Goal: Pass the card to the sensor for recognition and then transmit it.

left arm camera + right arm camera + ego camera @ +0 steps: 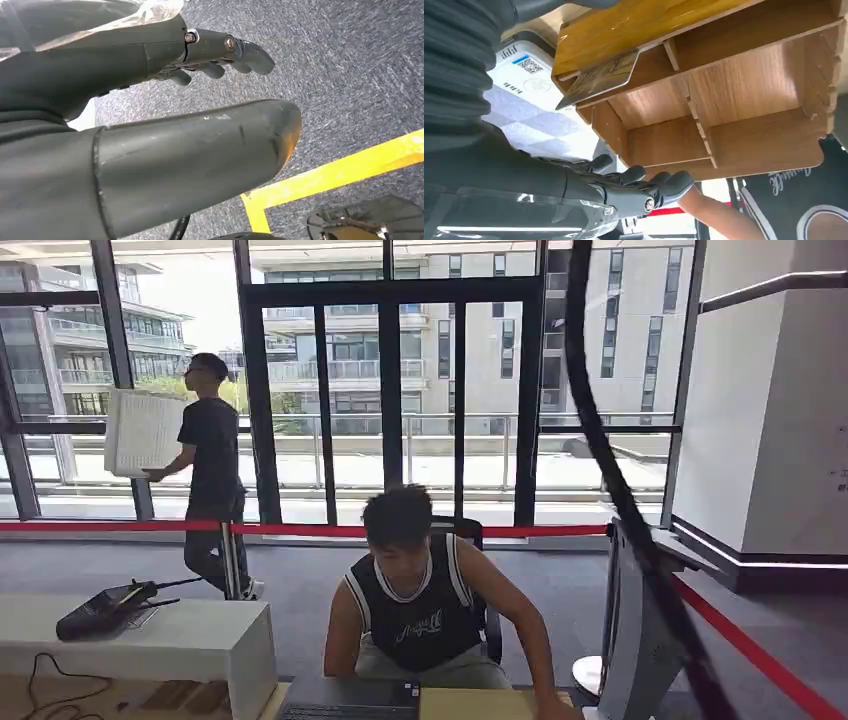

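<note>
Wooden compartments of a desk organiser hold the card slotted at its edge, just beside the white sensor, while the right hand hovers empty with fingers spread and the left hand hangs open over grey carpet.

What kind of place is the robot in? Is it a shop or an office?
Probably an office lobby or reception desk. A person sits behind a counter near a monitor, a red barrier tape runs across the carpeted floor, and tall glass walls face other buildings.
</note>
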